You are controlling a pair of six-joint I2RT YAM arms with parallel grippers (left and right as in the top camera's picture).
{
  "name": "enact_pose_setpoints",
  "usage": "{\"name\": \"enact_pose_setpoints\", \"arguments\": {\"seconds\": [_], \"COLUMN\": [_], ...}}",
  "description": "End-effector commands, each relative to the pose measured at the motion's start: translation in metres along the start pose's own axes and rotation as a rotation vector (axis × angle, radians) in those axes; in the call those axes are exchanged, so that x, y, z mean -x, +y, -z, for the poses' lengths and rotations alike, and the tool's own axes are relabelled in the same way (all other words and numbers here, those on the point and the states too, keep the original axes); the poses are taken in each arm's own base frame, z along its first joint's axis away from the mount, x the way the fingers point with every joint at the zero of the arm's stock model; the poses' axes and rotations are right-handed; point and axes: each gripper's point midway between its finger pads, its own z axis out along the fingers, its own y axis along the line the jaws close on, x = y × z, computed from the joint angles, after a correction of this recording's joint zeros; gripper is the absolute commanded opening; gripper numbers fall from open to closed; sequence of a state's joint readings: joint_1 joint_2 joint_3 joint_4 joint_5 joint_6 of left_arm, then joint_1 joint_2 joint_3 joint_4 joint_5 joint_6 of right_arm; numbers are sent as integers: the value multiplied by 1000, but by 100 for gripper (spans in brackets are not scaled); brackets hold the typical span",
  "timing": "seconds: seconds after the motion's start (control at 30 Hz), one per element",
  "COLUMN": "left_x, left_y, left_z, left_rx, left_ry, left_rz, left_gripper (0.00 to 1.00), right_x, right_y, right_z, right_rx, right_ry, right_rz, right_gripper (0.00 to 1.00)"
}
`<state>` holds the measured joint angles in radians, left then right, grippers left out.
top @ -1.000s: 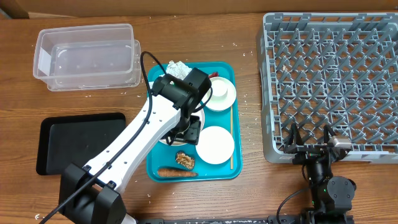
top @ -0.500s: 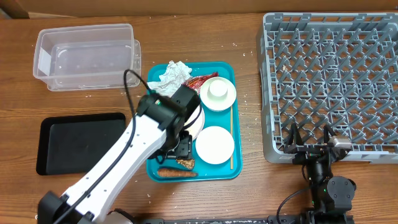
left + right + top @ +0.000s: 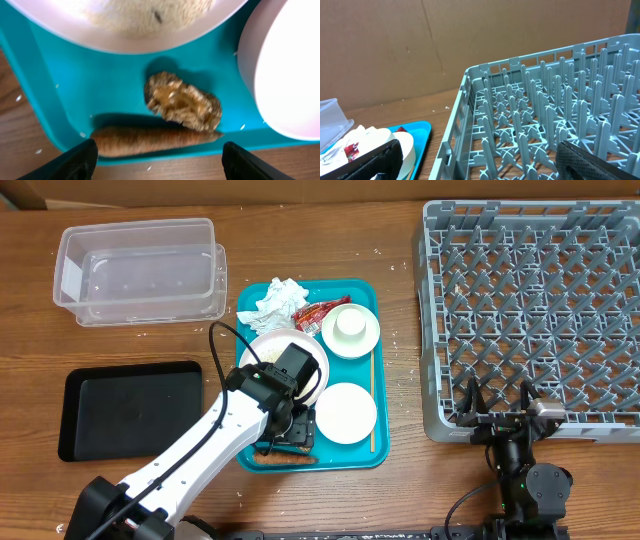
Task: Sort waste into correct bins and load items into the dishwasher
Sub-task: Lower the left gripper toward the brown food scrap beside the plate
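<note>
only my wrist view shows the brown lump [image 3: 182, 102] touching the carrot [image 3: 150, 139]. my left gripper [image 3: 159, 147], fingers spread, has moved down the teal tray [image 3: 45, 75].

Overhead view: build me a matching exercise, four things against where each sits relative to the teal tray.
Things: 1 carrot; 2 napkin; 3 clear tub; 4 dish rack.
Places: A right of the teal tray; B inside it, along its near edge; C outside it, far left; D in its far-left corner.
Pairs: 1-B; 2-D; 3-C; 4-A.
</note>
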<state>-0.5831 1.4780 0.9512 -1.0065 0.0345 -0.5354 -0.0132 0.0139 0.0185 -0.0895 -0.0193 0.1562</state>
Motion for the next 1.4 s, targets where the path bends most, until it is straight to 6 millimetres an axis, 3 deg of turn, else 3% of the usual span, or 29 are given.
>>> {"name": "enact_pose_setpoints", "arguments": {"seconds": [0.0, 0.3, 0.57, 0.8, 1.03, 1.37], "left_x": [-2, -23, -16, 5, 6, 4], "left_y": [-2, 11, 11, -1, -1, 0], "left_z": [-14, -25, -26, -28, -31, -51], "left_rx": [3, 67, 75, 27, 28, 53], "left_ry": [26, 135, 103, 18, 19, 76], "left_rz": [-33, -26, -33, -67, -83, -91], "left_gripper": [82, 81, 80, 77, 72, 72], "right_x": [-1, -1, -1, -1, -1, -1], "right_y": [0, 0, 0, 0, 0, 0], "right_z": [0, 0, 0, 0, 0, 0], "right_rx": [2, 2, 2, 2, 2, 2], "right_ry": [-7, -7, -7, -7, -7, -7], "right_rz": [4, 4, 4, 4, 4, 4], "right_gripper": [100, 100, 100, 100, 100, 100]}}
